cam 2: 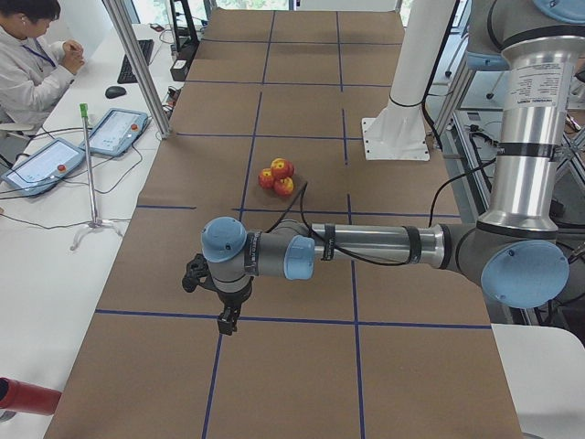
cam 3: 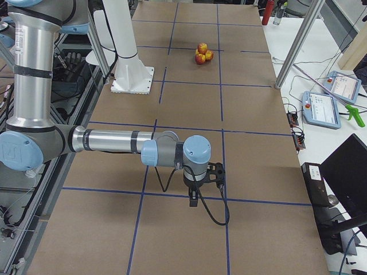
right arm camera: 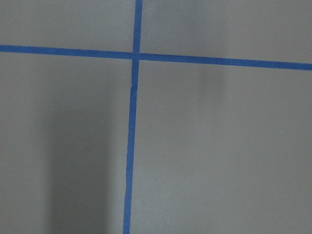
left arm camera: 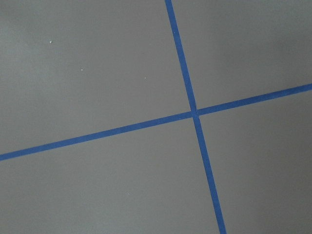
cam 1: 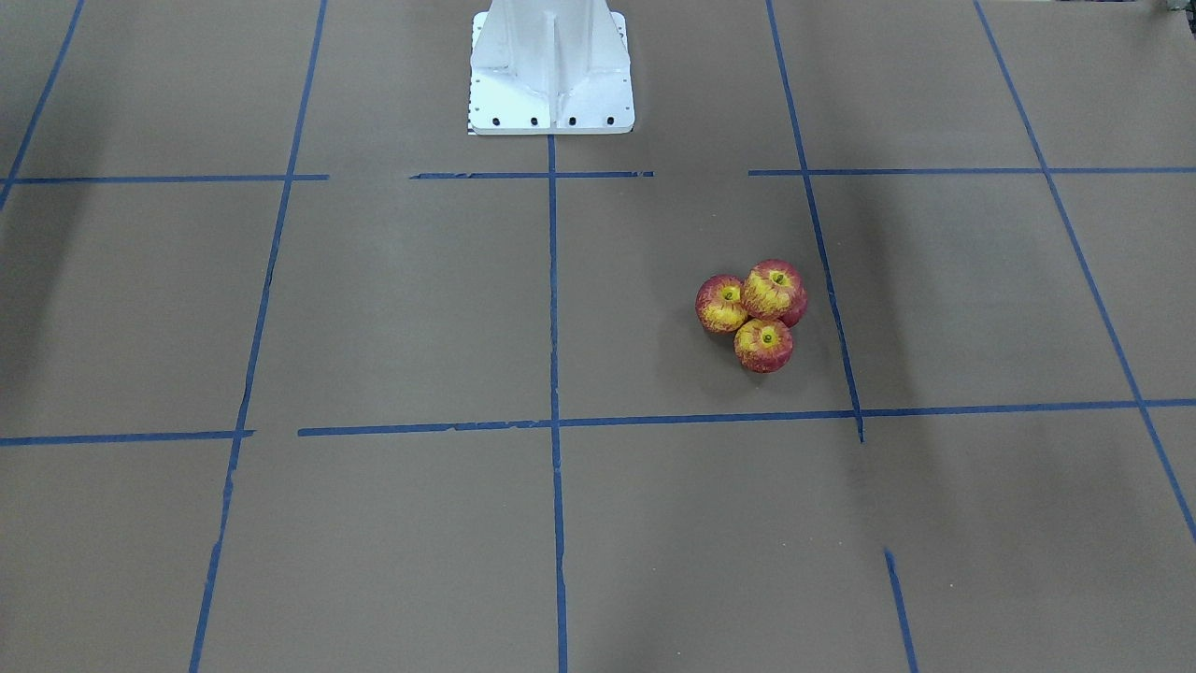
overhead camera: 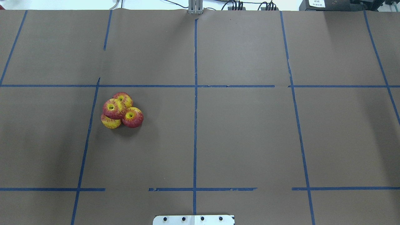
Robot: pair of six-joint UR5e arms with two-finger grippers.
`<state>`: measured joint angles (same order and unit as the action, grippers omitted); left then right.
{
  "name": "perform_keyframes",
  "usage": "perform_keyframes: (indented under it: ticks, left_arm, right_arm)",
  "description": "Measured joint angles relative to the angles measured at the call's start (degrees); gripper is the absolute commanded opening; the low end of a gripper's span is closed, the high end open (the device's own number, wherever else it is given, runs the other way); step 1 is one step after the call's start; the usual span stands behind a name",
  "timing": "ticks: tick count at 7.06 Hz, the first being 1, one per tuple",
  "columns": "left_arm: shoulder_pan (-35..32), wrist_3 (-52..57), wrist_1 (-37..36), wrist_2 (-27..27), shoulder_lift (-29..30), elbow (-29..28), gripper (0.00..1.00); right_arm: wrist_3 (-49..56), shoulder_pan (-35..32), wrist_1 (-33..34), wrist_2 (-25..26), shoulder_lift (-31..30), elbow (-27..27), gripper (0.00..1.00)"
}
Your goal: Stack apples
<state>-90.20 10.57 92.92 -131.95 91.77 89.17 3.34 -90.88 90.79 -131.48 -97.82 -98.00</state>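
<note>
Four apples (overhead camera: 114, 108), two arms (cam 2: 366, 245), one pedestal (cam 1: 551, 65)

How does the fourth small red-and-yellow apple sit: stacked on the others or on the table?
Stacked: the red-and-yellow top apple overlaps all three lower apples from overhead.

On the counter (overhead camera: 250, 140), ahead and to the left of the pedestal (overhead camera: 193, 220): four apples (overhead camera: 114, 108), three touching in a cluster, the fourth resting on top of them.

Blue-taped brown table (overhead camera: 250, 140) bearing apples (overhead camera: 120, 110)
</note>
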Motion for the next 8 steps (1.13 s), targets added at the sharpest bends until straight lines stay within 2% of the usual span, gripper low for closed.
perform_keyframes:
  ticks: [3,5,6,8]
  left_arm:
    - [0.00,0.31,-4.75,-0.44,-1.37,4.99,1.00]
    - [-0.05,-0.11,-6.95,-2.35,-5.02,9.48,1.00]
    - [0.05,-2.09,-7.11,-4.75,-5.51,9.91,1.00]
    - [0.45,-6.40,-6.12,-6.03,-5.68,10.19,1.00]
  right_arm:
    - [0.00,0.00,0.00,0.00,0.00,0.00,1.00]
    - [0.00,0.00,0.00,0.00,0.00,0.00,1.00]
    - [0.00,0.00,0.00,0.00,0.00,0.00,1.00]
    - [0.00,0.00,0.00,0.00,0.00,0.00,1.00]
